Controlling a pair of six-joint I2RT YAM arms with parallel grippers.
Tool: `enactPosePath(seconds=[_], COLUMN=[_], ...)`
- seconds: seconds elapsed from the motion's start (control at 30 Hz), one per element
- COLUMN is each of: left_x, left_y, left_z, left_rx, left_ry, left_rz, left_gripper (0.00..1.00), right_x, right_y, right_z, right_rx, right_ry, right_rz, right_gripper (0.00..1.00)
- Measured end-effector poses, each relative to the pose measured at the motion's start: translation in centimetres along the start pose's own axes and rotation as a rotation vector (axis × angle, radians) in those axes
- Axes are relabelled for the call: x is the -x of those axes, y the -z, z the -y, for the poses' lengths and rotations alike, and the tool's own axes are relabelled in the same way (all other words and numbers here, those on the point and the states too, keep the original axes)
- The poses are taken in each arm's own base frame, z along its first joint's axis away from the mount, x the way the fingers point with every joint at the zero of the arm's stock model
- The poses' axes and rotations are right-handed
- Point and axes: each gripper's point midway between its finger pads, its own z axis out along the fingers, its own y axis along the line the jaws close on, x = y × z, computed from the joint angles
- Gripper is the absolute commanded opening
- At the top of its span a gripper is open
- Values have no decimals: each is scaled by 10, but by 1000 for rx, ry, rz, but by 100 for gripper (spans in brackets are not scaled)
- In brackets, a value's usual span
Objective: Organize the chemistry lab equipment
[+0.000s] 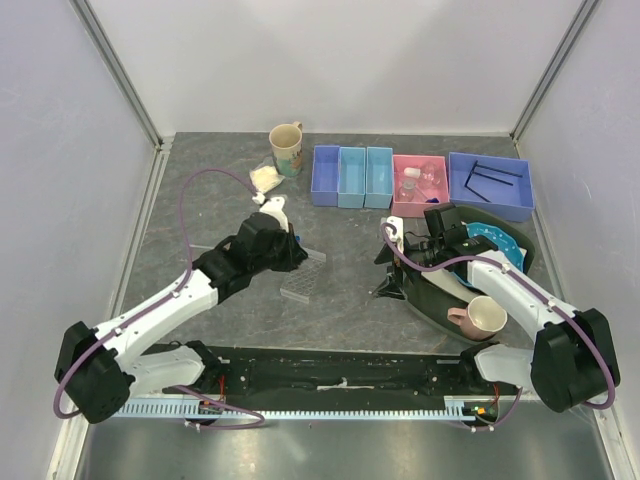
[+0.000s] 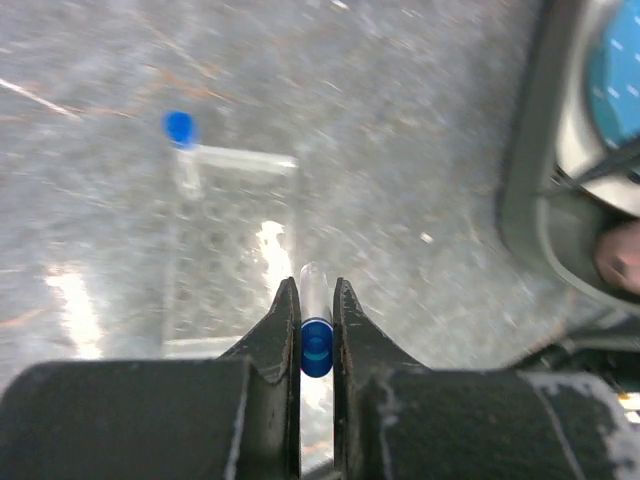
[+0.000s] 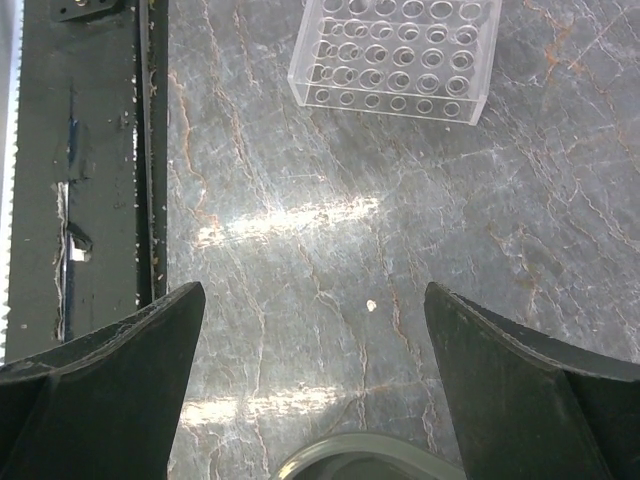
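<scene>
As left claw (image 2: pixel 316 290) pinches a blue-capped tube (image 2: pixel 316 345) beside the rack (image 2: pixel 225 260) edge, right claw (image 3: pixel 315 292) gapes over open table (image 3: pixel 300 220).

The top external view looks down from above and behind the arm bases, far enough off to take in the whole worktop (image 1: pixel 350 300) and the walls around it. The left wrist camera sits close behind the left gripper (image 2: pixel 317 290) and looks along it at the worktop, blurred. The right wrist camera looks steeply down past the right gripper (image 3: pixel 312 295), also close. All three views share the clear plastic tube rack (image 1: pixel 303 278).
</scene>
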Motion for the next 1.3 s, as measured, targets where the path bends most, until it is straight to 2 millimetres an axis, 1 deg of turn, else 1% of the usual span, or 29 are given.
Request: enactPosePath(seconds=[0.13, 0.2, 0.3, 0.43, 0.53, 0.67, 0.9, 1.03, 1.3], left_x=[19, 24, 21, 9, 3, 1, 13, 15, 6], left_y=[-3, -5, -14, -28, -36, -43, -44, -47, -57], left_z=[-40, -54, -72, -85, -88, -89, -82, -80, -83], left_rx=[128, 173, 227, 264, 275, 274, 253, 248, 249], left_ry=[-7, -16, -38, -72, -87, -98, -99, -98, -97], left_rz=[58, 67, 43, -17, -49, -66, -37, -34, -73], left_gripper=[2, 2, 2, 2, 2, 2, 2, 2, 2], right_x=[-3, -4, -5, -5, -6, -6, -5, -5, -6], right_y=[1, 1, 1, 1, 2, 2, 2, 2, 2], right_z=[4, 5, 6, 7, 8, 8, 8, 8, 8], right_rx=[-20, -26, -33, -38, -42, -44, -44, -44, -43], right_ry=[3, 5, 7, 8, 8, 9, 14, 15, 13], right_rz=[-16, -21, -27, -31, -33, -35, -34, -34, -36], right_gripper=[98, 98, 98, 98, 98, 98, 98, 98, 98])
